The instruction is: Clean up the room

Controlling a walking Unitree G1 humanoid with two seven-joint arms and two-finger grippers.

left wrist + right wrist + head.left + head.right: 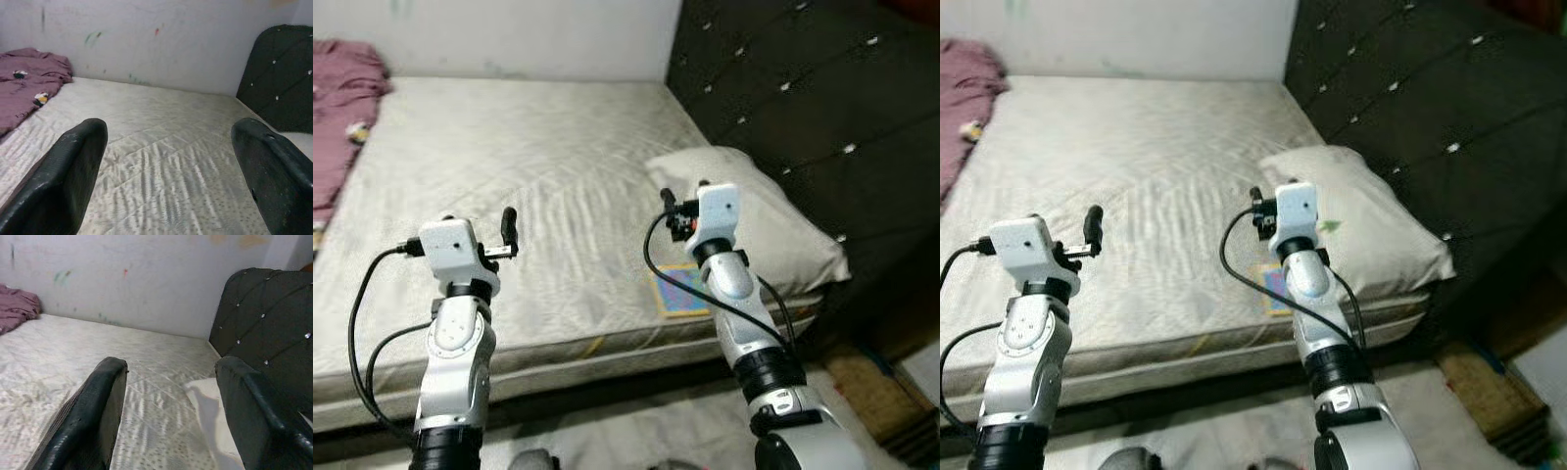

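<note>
A bare grey quilted mattress [538,147] lies in front of me. A crumpled purple blanket [335,117] sits at its far left corner. A pale pillow [773,220] rests on the right side against the black headboard. A colourful flat booklet [680,292] lies on the mattress's near edge, just below my right arm. My left gripper [509,230] hovers over the near part of the mattress, open and empty. My right gripper [674,213] hangs beside the pillow's near-left corner, open too. In the wrist views the black fingers [73,166] [98,401] stand wide apart.
A black tufted headboard [803,88] runs along the right side. A marked white wall [509,39] closes the far side. A brown woven thing [862,382] lies on the floor at the lower right, past the bed's corner.
</note>
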